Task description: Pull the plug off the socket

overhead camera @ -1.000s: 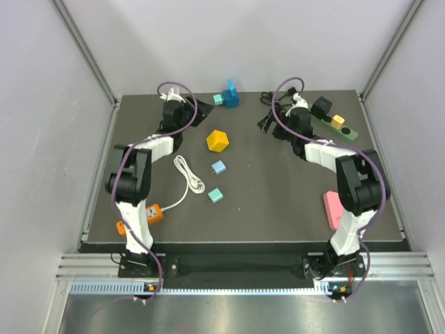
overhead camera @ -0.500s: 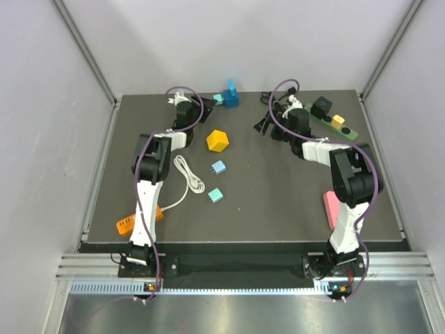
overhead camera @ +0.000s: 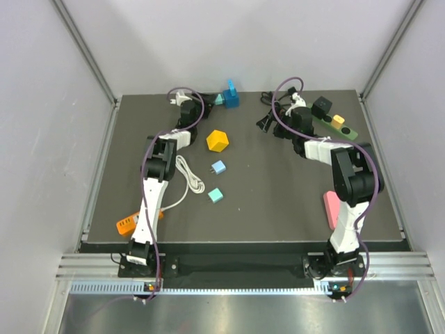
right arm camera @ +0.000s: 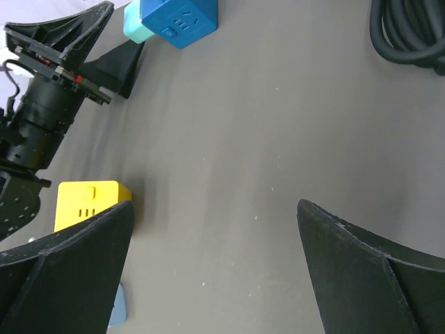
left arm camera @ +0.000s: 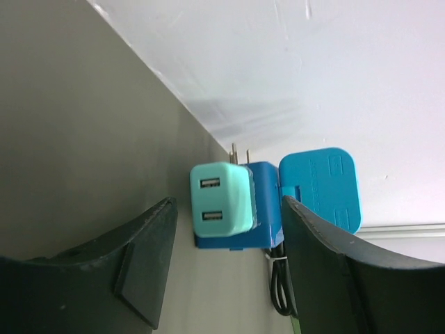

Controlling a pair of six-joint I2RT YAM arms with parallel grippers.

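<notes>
While socket (overhead camera: 348, 132) holds black plug (overhead camera: 321, 106), yellow plug (overhead camera: 338, 121), jaws spread.

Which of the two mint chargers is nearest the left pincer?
The mint charger stuck on the blue adapter at the far edge; the other charger lies alone mid-table by the white cable.

Your left arm (overhead camera: 144, 212) and right arm (overhead camera: 351, 177) are white and black, with purple cables (overhead camera: 182, 89) and black pointy fingers (left arm camera: 149, 254).
</notes>
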